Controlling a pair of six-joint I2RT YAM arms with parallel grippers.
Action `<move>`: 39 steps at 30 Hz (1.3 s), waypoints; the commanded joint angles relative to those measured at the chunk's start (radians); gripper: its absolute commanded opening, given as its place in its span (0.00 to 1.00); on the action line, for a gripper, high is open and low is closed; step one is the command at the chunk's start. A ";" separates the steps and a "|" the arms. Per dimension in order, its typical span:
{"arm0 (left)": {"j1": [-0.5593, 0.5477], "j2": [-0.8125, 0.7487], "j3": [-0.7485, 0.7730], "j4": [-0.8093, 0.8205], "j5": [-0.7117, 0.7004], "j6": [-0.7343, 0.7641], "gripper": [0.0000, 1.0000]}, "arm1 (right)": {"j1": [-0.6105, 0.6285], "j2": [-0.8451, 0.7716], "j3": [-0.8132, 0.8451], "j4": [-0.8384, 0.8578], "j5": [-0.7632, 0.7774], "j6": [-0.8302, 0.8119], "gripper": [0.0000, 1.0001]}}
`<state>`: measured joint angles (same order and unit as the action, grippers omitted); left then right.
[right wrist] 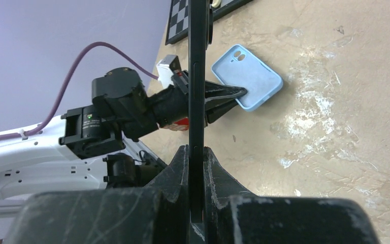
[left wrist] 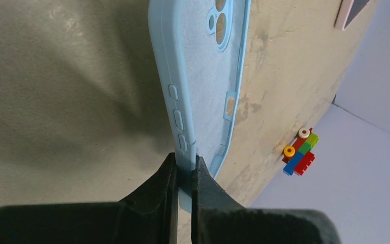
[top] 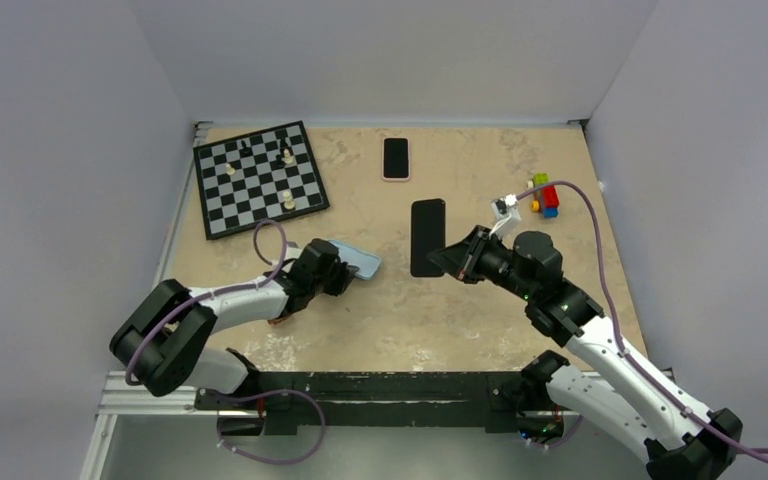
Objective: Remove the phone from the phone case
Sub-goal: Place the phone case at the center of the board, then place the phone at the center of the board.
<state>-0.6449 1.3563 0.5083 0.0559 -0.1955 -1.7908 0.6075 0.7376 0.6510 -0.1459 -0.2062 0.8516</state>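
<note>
My left gripper (top: 338,272) is shut on the edge of the empty light blue phone case (top: 358,258), at the table's left middle. In the left wrist view the case (left wrist: 198,66) runs up from the closed jaws (left wrist: 185,170), its inside and camera cut-outs showing. My right gripper (top: 465,262) is shut on the black phone (top: 427,236), held out of the case at the table's centre. In the right wrist view the phone (right wrist: 197,76) stands edge-on between the jaws (right wrist: 197,152), with the case (right wrist: 247,76) beyond it.
A second phone in a pink case (top: 396,158) lies at the back centre. A chessboard (top: 259,178) with a few pieces sits back left. A stack of coloured bricks (top: 546,196) lies back right; it also shows in the left wrist view (left wrist: 299,152).
</note>
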 commanded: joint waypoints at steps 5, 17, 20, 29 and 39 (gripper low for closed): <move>-0.021 0.116 0.099 0.142 -0.089 -0.138 0.16 | -0.009 -0.031 0.026 0.042 0.018 0.002 0.00; -0.004 0.063 0.232 -0.227 0.250 -0.064 1.00 | -0.036 -0.041 0.059 -0.045 0.081 -0.021 0.00; -0.008 -0.020 0.254 -0.348 0.288 0.043 1.00 | -0.057 -0.040 0.049 -0.067 0.094 0.012 0.00; 0.029 -0.315 0.391 -0.551 0.055 0.616 1.00 | -0.223 -0.076 -0.087 -0.147 0.333 0.294 0.00; 0.030 -0.122 0.880 -0.556 0.081 1.330 0.98 | -0.548 -0.107 -0.264 -0.154 0.565 0.666 0.00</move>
<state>-0.6174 1.1790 1.2694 -0.4847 -0.1047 -0.7944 0.1513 0.6262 0.3885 -0.3866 0.2398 1.3384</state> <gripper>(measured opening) 0.985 0.069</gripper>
